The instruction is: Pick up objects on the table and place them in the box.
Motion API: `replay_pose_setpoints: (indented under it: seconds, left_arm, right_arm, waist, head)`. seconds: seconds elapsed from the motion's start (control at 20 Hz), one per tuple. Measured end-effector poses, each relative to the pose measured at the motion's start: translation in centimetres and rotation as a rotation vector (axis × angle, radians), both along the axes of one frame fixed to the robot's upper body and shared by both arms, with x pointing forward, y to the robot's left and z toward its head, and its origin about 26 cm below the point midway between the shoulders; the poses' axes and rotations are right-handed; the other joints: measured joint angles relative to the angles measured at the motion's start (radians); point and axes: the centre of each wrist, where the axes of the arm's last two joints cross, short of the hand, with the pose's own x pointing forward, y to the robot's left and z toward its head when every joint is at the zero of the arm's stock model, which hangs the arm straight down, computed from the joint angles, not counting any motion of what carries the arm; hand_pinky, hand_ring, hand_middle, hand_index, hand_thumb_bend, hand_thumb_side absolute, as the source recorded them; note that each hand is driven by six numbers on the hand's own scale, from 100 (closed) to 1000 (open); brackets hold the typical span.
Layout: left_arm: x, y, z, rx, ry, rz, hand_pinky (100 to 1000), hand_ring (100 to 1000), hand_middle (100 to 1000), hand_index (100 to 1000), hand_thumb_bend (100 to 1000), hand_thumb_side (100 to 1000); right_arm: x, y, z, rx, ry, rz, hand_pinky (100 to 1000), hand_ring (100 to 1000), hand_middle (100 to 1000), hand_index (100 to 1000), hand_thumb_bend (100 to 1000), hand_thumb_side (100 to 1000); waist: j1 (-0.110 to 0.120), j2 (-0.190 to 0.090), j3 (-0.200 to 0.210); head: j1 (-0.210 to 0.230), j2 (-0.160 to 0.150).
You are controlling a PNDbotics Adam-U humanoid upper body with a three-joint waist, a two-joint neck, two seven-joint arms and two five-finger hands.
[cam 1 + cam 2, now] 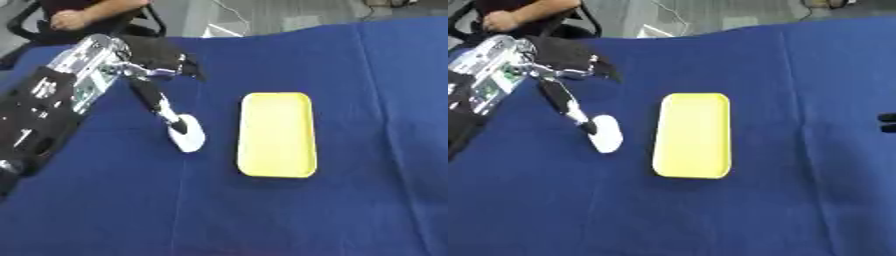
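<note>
My left arm (52, 100) reaches in from the left edge, silver and black, angled across a table covered in dark blue cloth (350, 200). At its end, my left hand (157, 67) hangs above the cloth near the far left part of the table. One long finger (162, 107) points down and toward me, straight, and its tip hovers above a small white oval object (187, 134) lying flat on the cloth. The other fingers stay up near the palm; nothing is clamped between them, so the hand is spread rather than closed on the object.

Just right of the white object, with a strip of blue cloth between them, lies a yellow tray (276, 135), a shallow rounded rectangle with its long side running away from me. I see nothing inside it. It sits near the middle of the table.

At the far right edge of the right eye view, two dark fingertips of my right hand (887, 122) poke into view above the cloth, well apart from the tray. I cannot tell whether that hand is spread or curled.
</note>
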Motion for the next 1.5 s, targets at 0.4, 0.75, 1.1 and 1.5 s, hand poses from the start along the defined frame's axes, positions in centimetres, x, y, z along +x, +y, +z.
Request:
replay_pose_setpoints:
  seconds: [0.4,0.75,1.1,1.5]
  left_arm:
    - [-0.5,-1.0,0.5,-0.001,-0.016,-0.04,876,883,828,944,872,915]
    - [-1.0,-2.3,1.4,0.052,-0.074,-0.087,885,890,832,956,865,904]
    - [-1.2,-2.7,1.8,0.086,-0.115,-0.117,884,888,827,948,865,905]
    - [-1.1,-2.6,1.7,0.097,-0.12,-0.119,883,887,822,941,863,901]
  right_arm:
    - [0.0,0.0,0.0,0.0,0.0,0.0,671,688,886,971,303,789]
    - [0.0,0.0,0.0,0.0,0.0,0.0,671,689,886,971,302,788]
    - [0.0,0.0,0.0,0.0,0.0,0.0,671,688,886,971,301,788]
    - [0.0,0.0,0.0,0.0,-0.001,0.001,671,689,886,971,295,784]
  waist:
    - [0.0,0.0,0.0]
    - [0.001,0.001,-0.002]
    - [0.003,0.004,-0.005]
    - [0.004,0.006,-0.005]
  head:
    - [0.0,0.0]
    - [0.0,0.0]
    - [0.0,0.0]
    - [0.0,0.0]
